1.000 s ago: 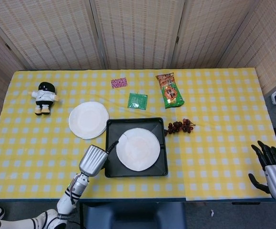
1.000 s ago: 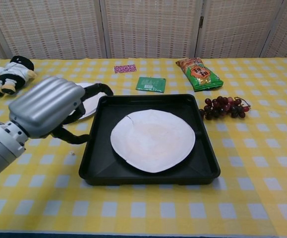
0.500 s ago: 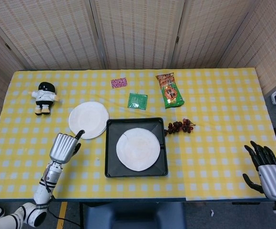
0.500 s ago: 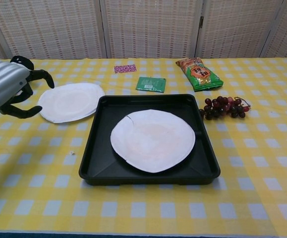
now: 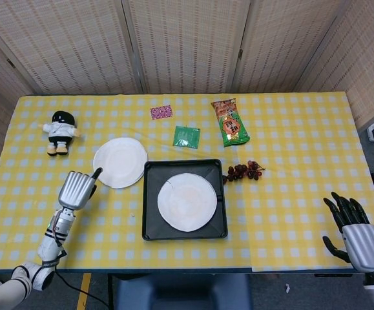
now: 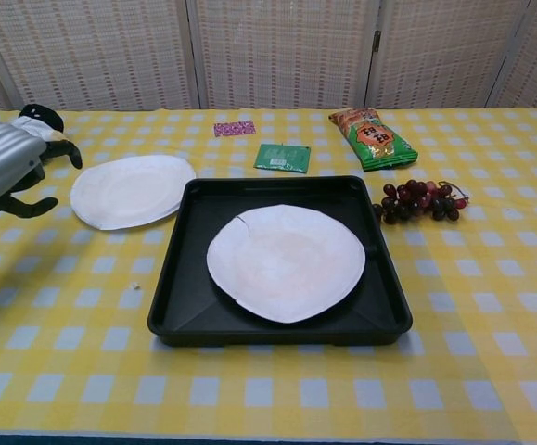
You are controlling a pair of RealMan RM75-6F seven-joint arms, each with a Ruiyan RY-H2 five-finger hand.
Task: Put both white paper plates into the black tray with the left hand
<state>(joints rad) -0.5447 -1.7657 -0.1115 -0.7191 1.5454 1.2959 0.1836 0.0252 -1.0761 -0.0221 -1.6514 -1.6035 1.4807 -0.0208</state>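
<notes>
One white paper plate (image 5: 187, 201) (image 6: 287, 261) lies inside the black tray (image 5: 149, 223) (image 6: 177, 287) at the table's front middle. The second white paper plate (image 5: 120, 162) (image 6: 131, 190) lies on the yellow checked cloth just left of the tray. My left hand (image 5: 77, 189) (image 6: 6, 165) hovers left of that plate, fingers apart and holding nothing. My right hand (image 5: 354, 236) hovers over the table's front right corner, fingers spread and empty; the chest view does not show it.
A plush doll (image 5: 60, 131) (image 6: 33, 117) lies at the far left. A pink packet (image 5: 161, 112), a green sachet (image 5: 187, 137), a snack bag (image 5: 230, 121) and a bunch of grapes (image 5: 243, 171) lie behind and right of the tray.
My left hand has drawn back from the tray's left edge, moving left past the loose plate. The right hand has dropped slightly. Both plates have stayed put.
</notes>
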